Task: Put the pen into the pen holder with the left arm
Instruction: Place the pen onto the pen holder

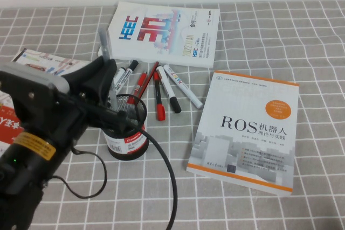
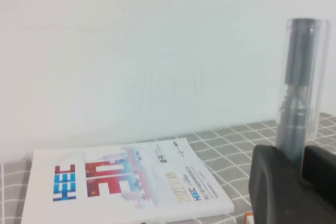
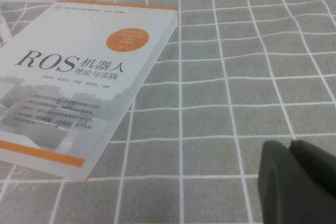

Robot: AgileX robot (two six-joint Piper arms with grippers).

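Nearest to you, on the left of the table [image 1: 302,20], the left arm [image 1: 38,127] reaches forward over the grey checked cloth. Its left tool [image 1: 105,76] is pinching the pen [image 1: 104,41]: the fingers [image 2: 273,182] close on the lower barrel, and the pen stands nearly upright with its upper end above the tool. The tool and pen sit above and just behind the left rim of the pen holder [image 1: 126,127]. The pen holder stands upright on the table, just to the right of the arm.

The right tool [image 3: 299,182] hangs low over bare cloth beside the ROS book [image 1: 245,130]; its fingers are pressed together. That book lies flat to the right of the pen holder.

Behind the pen holder, markers [image 1: 180,85] and red pens [image 1: 159,98] lie fanned on the table. Farther back lies the white magazine [image 1: 164,32].
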